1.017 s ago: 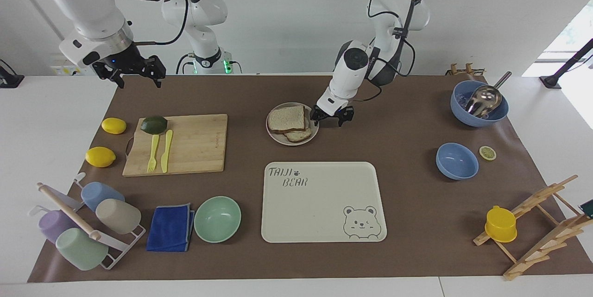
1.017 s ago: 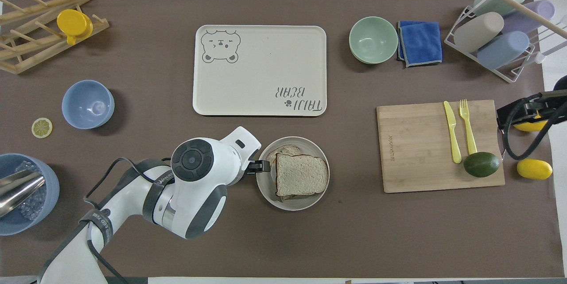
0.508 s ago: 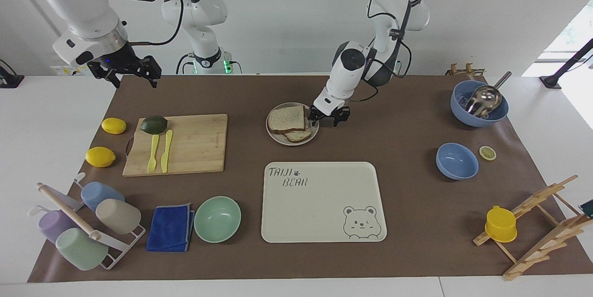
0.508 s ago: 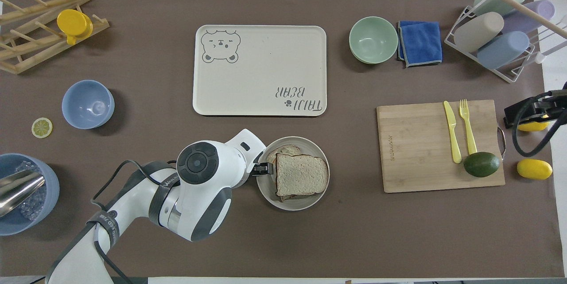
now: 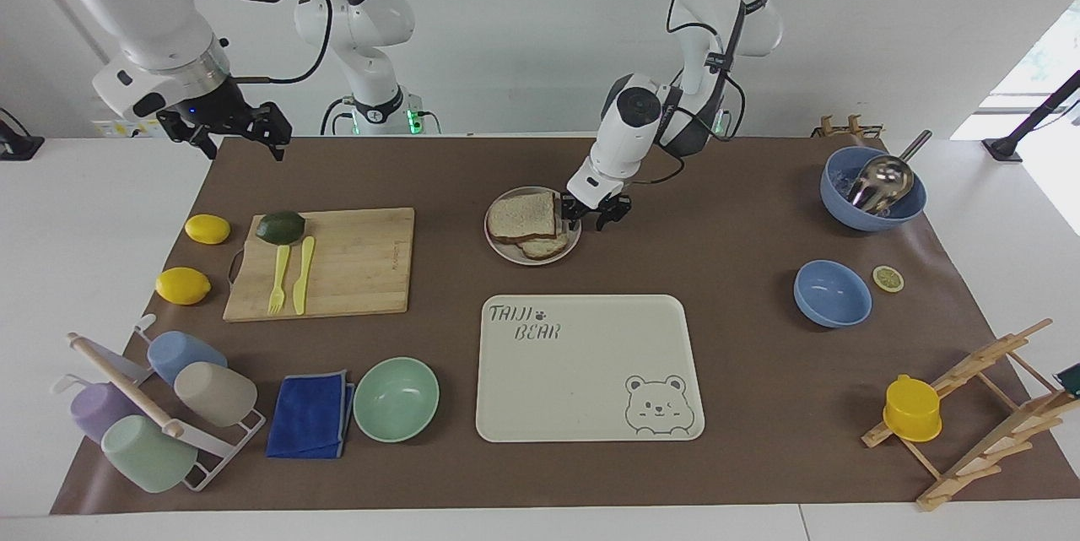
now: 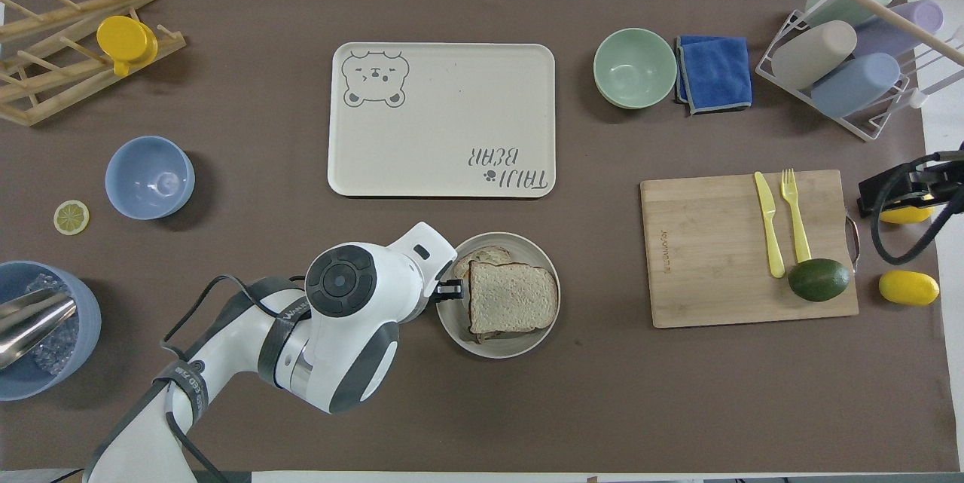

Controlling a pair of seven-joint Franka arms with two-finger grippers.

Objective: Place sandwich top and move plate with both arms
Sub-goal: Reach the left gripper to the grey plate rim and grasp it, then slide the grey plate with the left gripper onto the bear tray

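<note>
The sandwich top [image 5: 523, 216] [image 6: 512, 296] lies on another bread slice [image 5: 546, 248] [image 6: 482, 252] on the round beige plate [image 5: 504, 249] [image 6: 520, 346], which stands between the tray and the robots. My left gripper [image 5: 595, 219] [image 6: 450, 288] is low and open at the plate's rim on the side toward the left arm's end, with one finger over the rim. My right gripper [image 5: 245, 140] [image 6: 881, 193] is open and empty, raised over the table's edge near the lemons.
A cream bear tray [image 5: 582, 431] lies farther from the robots than the plate. A cutting board [image 5: 354, 271] with an avocado, fork and knife, two lemons [image 5: 207, 229], a green bowl [image 5: 396, 399], blue bowls [image 5: 832, 294] and racks stand around.
My left gripper has slid closer to the plate until it reaches the rim. My right gripper has drifted a little toward the right arm's end of the table.
</note>
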